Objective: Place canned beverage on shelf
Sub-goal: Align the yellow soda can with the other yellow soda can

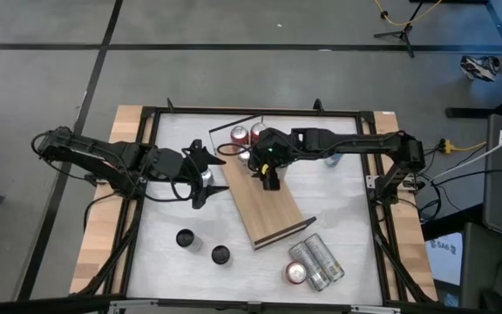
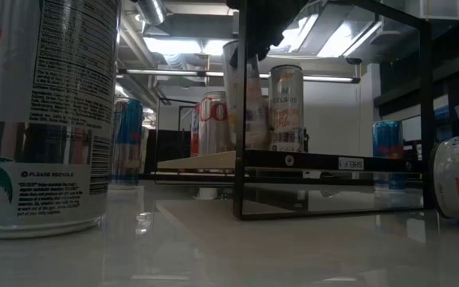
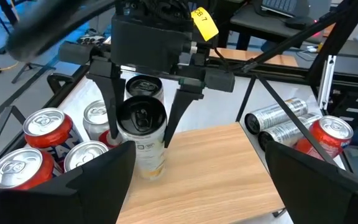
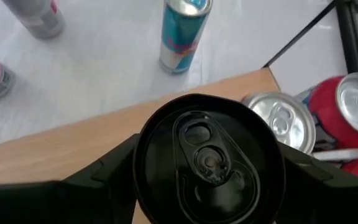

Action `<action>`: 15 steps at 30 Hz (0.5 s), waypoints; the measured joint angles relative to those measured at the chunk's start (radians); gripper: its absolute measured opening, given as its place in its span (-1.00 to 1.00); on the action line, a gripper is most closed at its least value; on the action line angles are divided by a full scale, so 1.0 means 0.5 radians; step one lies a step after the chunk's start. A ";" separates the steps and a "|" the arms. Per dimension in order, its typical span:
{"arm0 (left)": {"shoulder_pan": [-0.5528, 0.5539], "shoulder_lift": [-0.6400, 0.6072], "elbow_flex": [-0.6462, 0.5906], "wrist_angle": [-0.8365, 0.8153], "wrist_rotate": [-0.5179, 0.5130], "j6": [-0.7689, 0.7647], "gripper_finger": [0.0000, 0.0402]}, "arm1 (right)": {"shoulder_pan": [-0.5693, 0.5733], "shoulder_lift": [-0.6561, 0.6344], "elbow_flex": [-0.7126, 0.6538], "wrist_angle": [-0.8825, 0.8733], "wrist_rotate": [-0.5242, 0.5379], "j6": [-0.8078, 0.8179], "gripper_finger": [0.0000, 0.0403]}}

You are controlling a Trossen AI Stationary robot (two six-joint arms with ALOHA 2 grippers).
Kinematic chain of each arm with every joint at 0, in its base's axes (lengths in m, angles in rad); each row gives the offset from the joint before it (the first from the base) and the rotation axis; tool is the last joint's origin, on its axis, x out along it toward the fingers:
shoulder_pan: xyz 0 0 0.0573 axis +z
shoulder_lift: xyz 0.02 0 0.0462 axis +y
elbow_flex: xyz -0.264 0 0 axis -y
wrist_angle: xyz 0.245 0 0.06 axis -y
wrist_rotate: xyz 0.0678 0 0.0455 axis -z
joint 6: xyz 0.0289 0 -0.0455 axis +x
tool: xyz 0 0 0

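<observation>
Right end effector (image 3: 143,134) closed around a black-topped can (image 3: 143,140) standing upright on the shelf (image 3: 229,177). Left end effector (image 1: 206,174) spread wide, empty, beside the shelf.

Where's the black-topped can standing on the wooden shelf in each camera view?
Left wrist view: black-topped can at centre, at the right gripper.
Right wrist view: fills the lower middle.
High view: mid-table, mostly hidden under that gripper.
Low view: likely the tall can at centre.
Shared landmark: the shelf beneath it.
</observation>
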 joint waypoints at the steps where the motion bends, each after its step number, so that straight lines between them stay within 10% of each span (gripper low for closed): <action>1: 0.000 0.000 0.000 0.000 0.000 0.000 0.75 | 0.000 0.000 -0.006 0.020 0.001 -0.001 0.31; 15: 0.001 0.192 0.001 0.001 -0.004 0.019 0.75 | 0.001 0.000 -0.021 0.069 0.002 -0.001 0.31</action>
